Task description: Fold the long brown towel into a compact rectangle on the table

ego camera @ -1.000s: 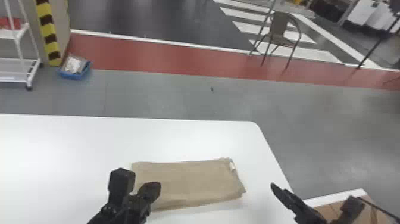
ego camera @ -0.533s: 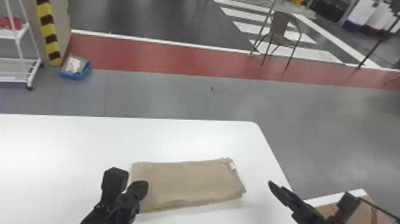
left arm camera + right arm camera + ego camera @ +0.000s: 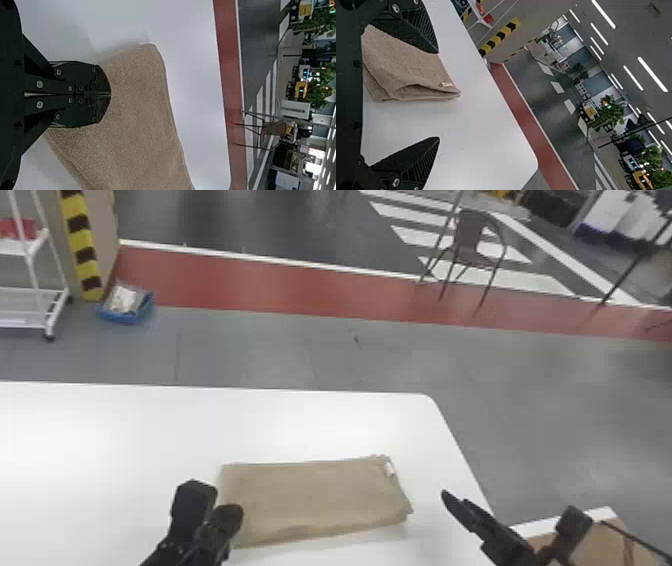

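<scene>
Brown towel [image 3: 315, 500] lies folded on our tabletop [image 3: 300, 425], between our left tool [image 3: 110, 94], fingers together, and right tool [image 3: 438, 95], fingers apart; we judge folding nearly done, perhaps needing light smoothing.

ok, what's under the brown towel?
White table shows around the towel, so presumably more tabletop. The patch directly beneath is covered; can't tell if anything's there.

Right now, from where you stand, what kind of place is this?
It looks like a big indoor hall, maybe a workshop or testing space, though I can't be certain. There are long ceiling lights, white crosswalk stripes painted indoors, and yellow-and-black warning stripes.
</scene>
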### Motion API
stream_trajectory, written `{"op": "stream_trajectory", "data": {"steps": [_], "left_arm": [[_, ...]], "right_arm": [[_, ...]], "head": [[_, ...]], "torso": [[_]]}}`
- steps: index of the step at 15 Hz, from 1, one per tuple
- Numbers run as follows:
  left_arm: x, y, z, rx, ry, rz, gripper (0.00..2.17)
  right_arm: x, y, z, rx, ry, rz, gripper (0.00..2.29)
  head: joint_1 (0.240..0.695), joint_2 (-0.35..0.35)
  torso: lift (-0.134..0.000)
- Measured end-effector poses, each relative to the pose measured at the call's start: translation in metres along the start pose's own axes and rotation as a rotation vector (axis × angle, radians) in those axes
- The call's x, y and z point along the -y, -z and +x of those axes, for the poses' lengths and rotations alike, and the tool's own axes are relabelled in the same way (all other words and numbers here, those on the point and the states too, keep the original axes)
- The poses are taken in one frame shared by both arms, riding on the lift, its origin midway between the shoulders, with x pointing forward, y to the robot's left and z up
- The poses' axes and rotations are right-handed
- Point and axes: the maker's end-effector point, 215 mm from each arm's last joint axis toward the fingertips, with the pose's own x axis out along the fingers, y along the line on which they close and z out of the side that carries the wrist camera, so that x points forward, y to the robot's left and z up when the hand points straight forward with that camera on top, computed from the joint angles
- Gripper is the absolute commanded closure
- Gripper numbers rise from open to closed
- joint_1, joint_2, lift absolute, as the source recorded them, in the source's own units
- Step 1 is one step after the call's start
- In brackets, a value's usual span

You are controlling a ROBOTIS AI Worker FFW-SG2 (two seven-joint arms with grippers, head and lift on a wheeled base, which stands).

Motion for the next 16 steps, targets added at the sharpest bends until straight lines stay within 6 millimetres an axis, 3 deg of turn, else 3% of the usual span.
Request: {"op": "stream_trajectory", "data": {"steps": [16], "left_arm": [[-0.085, 0.015, -0.019, -0.020, -0.118, -0.048, 1.79]], "right_arm": [[-0.015, 0.008, 0.013, -0.025, -0.018, 0.000, 0.11]], "head": [[0.695, -0.350]], "torso": [[0.000]]}}
